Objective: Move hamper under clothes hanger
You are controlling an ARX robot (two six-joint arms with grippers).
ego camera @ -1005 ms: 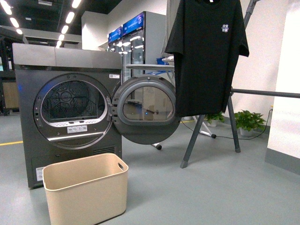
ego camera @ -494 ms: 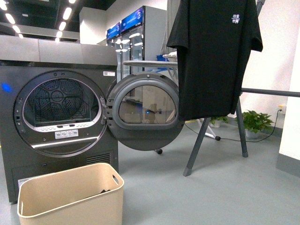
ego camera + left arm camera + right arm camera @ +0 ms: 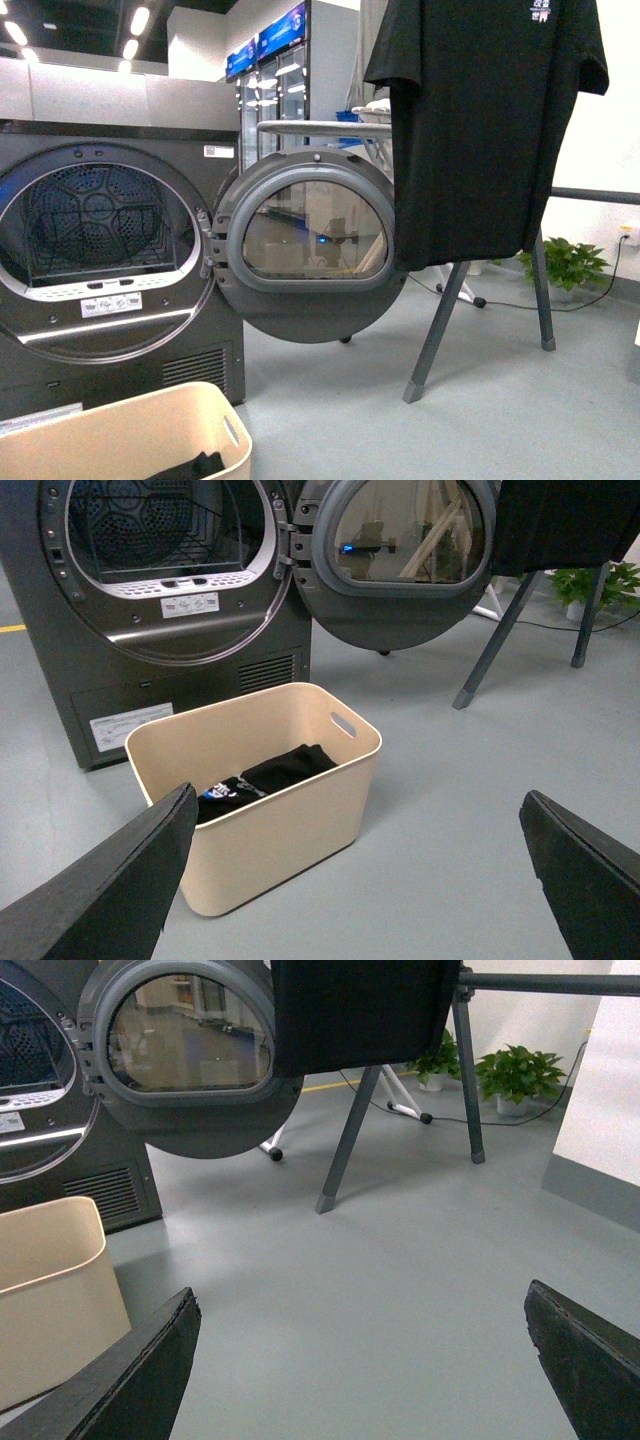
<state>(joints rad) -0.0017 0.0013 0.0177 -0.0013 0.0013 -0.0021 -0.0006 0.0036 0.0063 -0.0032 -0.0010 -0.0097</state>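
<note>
Both grippers are wide open and holding nothing. The left gripper [image 3: 352, 798] has its dark fingers [image 3: 110, 890] spread far apart, and the hamper [image 3: 270, 810] sits on the floor right out in front of it, lined up with the gap between the fingers but not touching either one. There's some dark clothing [image 3: 275, 770] lying in the bottom of the tub. Just past the hamper from that hand is the dark grey dryer [image 3: 150, 600], with its round door [image 3: 405, 565] swung open. The right gripper [image 3: 360, 1290] is the same deal: fingers [image 3: 120, 1380] splayed, just bare grey floor between them. From that hand the hamper only pokes in at the edge, off to the dryer side, while the clothes hanger [image 3: 345, 1150] stands further ahead on its splayed legs with the black T-shirt [image 3: 355, 1010] draped from it. So the hamper is parked in front of the dryer, well apart from the rack, not under the shirt. In the front view only the tub's rim shows, low down near the dryer, and a potted plant [image 3: 570, 265] sits behind the rack by the wall.
</note>
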